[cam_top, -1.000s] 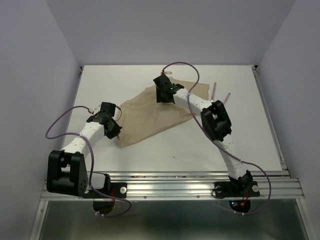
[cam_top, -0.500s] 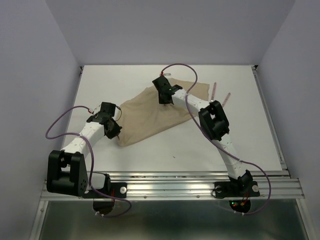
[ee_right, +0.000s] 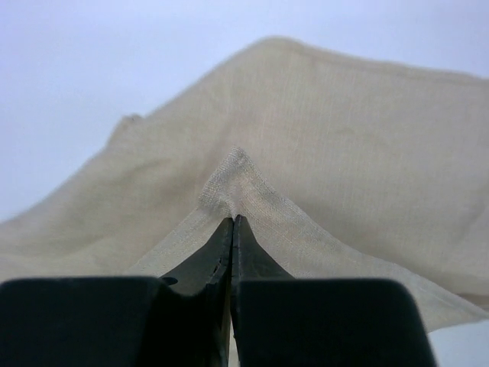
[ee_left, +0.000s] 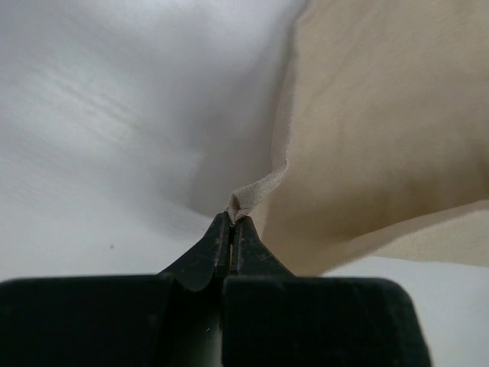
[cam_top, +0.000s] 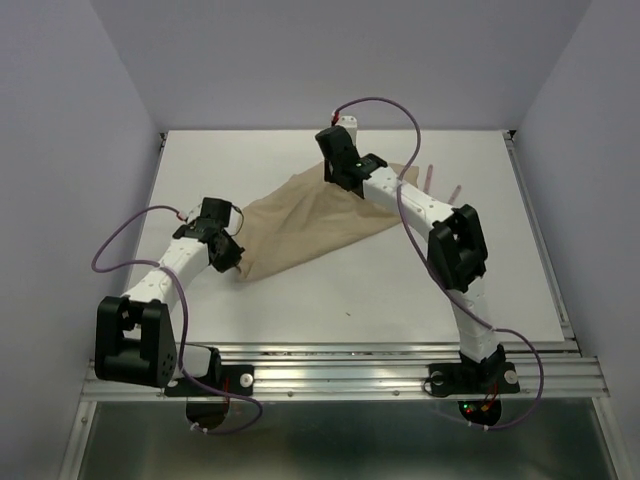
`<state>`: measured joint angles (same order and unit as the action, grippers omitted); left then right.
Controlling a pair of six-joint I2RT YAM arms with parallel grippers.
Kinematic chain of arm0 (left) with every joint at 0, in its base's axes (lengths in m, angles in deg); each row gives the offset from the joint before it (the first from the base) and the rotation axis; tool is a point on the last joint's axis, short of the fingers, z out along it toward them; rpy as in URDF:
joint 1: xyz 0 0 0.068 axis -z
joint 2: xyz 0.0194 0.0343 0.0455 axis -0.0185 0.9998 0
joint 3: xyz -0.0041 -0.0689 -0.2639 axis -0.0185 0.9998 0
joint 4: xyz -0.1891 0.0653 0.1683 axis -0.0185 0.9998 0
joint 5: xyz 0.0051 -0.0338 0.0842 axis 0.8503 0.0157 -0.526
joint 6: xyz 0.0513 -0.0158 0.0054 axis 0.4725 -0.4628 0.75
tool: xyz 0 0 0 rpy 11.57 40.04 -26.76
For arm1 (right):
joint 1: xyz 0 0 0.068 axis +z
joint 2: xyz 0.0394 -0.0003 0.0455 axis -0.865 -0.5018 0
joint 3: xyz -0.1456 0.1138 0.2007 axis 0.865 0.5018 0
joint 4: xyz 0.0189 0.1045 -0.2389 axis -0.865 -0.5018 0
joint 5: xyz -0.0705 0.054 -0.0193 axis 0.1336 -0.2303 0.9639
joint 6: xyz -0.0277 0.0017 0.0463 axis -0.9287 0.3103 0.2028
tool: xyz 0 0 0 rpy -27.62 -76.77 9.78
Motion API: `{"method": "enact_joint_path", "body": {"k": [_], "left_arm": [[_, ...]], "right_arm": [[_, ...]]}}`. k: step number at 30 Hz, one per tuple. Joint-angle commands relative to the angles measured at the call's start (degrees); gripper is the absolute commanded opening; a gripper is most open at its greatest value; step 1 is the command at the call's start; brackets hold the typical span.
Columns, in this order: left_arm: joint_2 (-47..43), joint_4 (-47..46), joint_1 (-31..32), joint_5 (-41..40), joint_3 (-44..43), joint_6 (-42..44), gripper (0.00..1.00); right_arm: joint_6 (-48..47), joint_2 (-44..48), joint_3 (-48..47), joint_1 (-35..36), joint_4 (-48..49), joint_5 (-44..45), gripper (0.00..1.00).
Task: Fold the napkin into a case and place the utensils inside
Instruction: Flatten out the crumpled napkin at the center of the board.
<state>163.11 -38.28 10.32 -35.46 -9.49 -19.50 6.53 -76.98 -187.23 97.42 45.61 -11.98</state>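
Soft tan, wrinkled cloth napkin point(cam_top: 300, 222) lies on the white bench point(cam_top: 330, 300), strung between the two sets of jaws. The left jaws are pressed together on a small bunched corner, with only a sliver of cloth showing past the tips. The sheet fans out ahead and to the right of them. The right jaws are closed too, nipping a peaked bit of hem at the near edge, and the cloth slopes off to either side. No case folded yet, by the look of it. Risk: both grips are shallow, right at the tips, so pulling the arms apart or lifting fast would likely slide a corner free and drop the sheet crooked. Two slim utensils with pinkish-red handles point(cam_top: 428, 180) lie on the bench just right of the right jaws, close by the napkin's edge. They are partly hidden by the white right arm point(cam_top: 418, 205), so fork and knife cannot be told apart. A swung cloth edge could drag or scatter them. The right arm reaches over the napkin's right part, and its looping purple cable point(cam_top: 385, 102) hangs above, so a fold carried that way may snag.
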Motion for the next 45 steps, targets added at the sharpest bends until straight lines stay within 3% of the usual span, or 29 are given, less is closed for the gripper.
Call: {"method": "enact_joint_path", "body": {"k": [1, 7, 9, 11, 13, 16, 19, 22, 23, 24, 25, 26, 28, 29, 30, 36, 39, 42, 43, 45], "left_arm": [[3.9, -1.5, -0.7, 1.9, -15.3, 2.4, 0.0], [16.0, 7.4, -2.8, 2.9, -49.5, 9.1, 0.0], [17.6, 8.4, -3.3, 3.1, -55.4, 10.6, 0.0], [16.5, 7.3, -3.9, 4.7, -58.0, 12.2, 0.0], [14.7, 5.6, -4.2, 5.8, -56.1, 12.5, 0.0], [10.1, 0.8, -4.2, 10.1, -45.6, 12.5, 0.0], [5.7, -5.4, -4.3, 13.3, -28.4, 12.3, 0.0], [1.9, -9.3, -4.3, 15.6, -17.6, 11.8, 0.0], [0.6, -11.6, -4.2, 16.6, -11.0, 11.7, 0.0], [-0.2, -13.6, -4.2, 18.0, -5.5, 10.9, 0.0], [-0.2, -13.6, -4.2, 18.0, -5.4, 10.7, 0.0], [-0.5, -15.3, -4.2, 19.1, -0.8, 10.5, 0.0], [-0.9, -16.2, -4.2, 18.9, 3.2, 10.4, 0.0], [-1.2, -16.1, -4.1, 18.3, 4.0, 10.4, 0.0], [-1.4, -16.0, -4.1, 18.0, 4.4, 10.1, 0.0], [-1.9, -13.9, -3.9, 15.9, 3.8, 10.0, 0.0], [-1.2, -12.5, -3.9, 14.6, 3.2, 9.8, 0.0], [-1.2, -11.4, -3.9, 13.6, 3.3, 9.1, 0.26], [-1.5, -10.4, -3.9, 12.8, 3.4, 8.9, 0.53], [-2.6, -8.8, -3.9, 11.6, 3.4, 8.0, 0.83]], "right_arm": [[-5.2, 6.8, -1.4, -1.2, 11.2, 4.2, 0.01], [-10.5, 14.6, -1.9, -4.7, 25.8, 1.9, 0.01], [-12.6, 20.8, 1.9, -5.2, 33.9, 0.7, 0.01], [-14.0, 26.0, 11.7, -5.2, 38.9, -0.5, 0.01], [-13.9, 33.8, 19.6, -5.2, 44.4, -2.4, 0.01], [-11.3, 43.8, 35.8, -5.2, 47.3, -3.8, 0.01], [-6.4, 53.9, 52.0, -5.2, 46.8, -7.1, 0.01], [2.1, 60.8, 66.3, -5.2, 41.9, -9.0, 0.08], [4.3, 64.9, 72.6, -5.2, 38.5, -9.1, 0.19], [9.0, 68.2, 77.8, -5.2, 34.6, -8.9, 0.23], [11.4, 68.2, 77.9, -5.2, 34.6, -8.6, 0.23], [13.6, 70.7, 80.0, -5.2, 30.8, -8.4, 0.33], [17.6, 72.2, 83.8, -5.2, 27.7, -8.2, 0.41], [18.4, 72.8, 84.2, -4.7, 25.5, -7.9, 0.48], [19.0, 73.2, 84.4, -4.7, 23.5, -6.9, 0.64], [20.4, 67.8, 79.9, -4.7, 17.7, -5.3, 0.64], [25.4, 61.9, 75.9, -4.7, 11.2, -6.4, 0.63], [28.7, 59.2, 75.8, -4.7, 7.8, -7.7, 0.64], [29.1, 59.4, 76.3, -4.7, 7.8, -8.0, 0.64], [29.8, 60.5, 77.8, -4.7, 7.8, -7.8, 0.65]]}}
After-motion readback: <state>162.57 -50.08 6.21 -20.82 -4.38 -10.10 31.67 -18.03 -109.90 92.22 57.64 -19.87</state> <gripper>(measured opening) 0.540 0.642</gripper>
